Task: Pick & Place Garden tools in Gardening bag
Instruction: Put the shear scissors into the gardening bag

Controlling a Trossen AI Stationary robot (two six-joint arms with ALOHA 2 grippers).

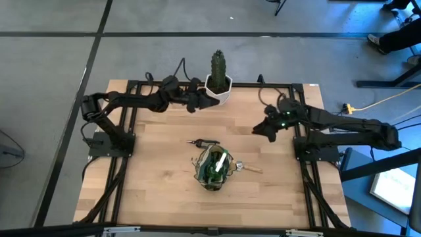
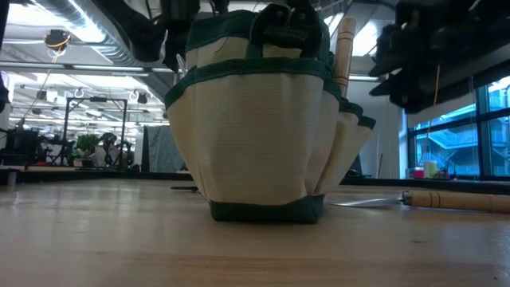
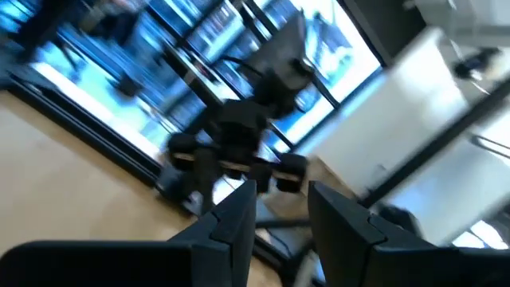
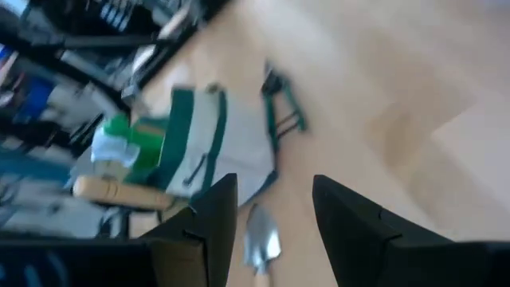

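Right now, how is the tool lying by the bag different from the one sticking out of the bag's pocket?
The trowel lies flat on the table beside the gardening bag; the pocketed tool stands upright in the bag's side pocket. The trowel's metal blade shows; the pocketed tool's working end is hidden inside the pocket. Both have light wooden handles.

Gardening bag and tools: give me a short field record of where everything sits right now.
bag: gardening bag upright at table centre
in bag: green sprayer, wooden-handled tool
on table: pruning shears behind the bag; trowel beside it
left pincer: raised near the cactus, open, empty
right pincer: raised right of the bag, open, empty
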